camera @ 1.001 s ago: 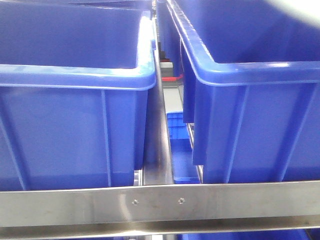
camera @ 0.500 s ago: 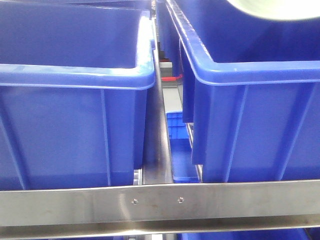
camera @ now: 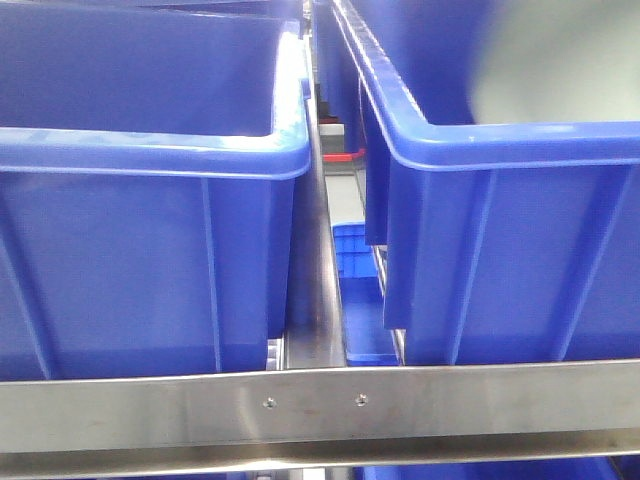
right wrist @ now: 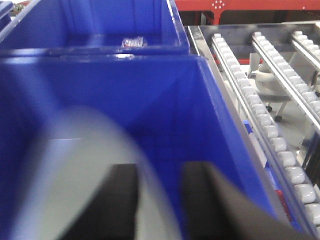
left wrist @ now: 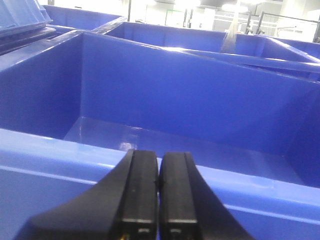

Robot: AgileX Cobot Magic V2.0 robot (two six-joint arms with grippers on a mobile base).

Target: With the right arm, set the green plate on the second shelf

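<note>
You're in a warehouse or factory floor: big blue plastic bins [camera: 150, 200] sit in rows on a steel rack rail [camera: 320, 410], and roller conveyor tracks [right wrist: 260, 115] run alongside under bright overhead lights.

Nothing here can be read: no lettering, label, brand or number shows on anything in any of the three views
</note>
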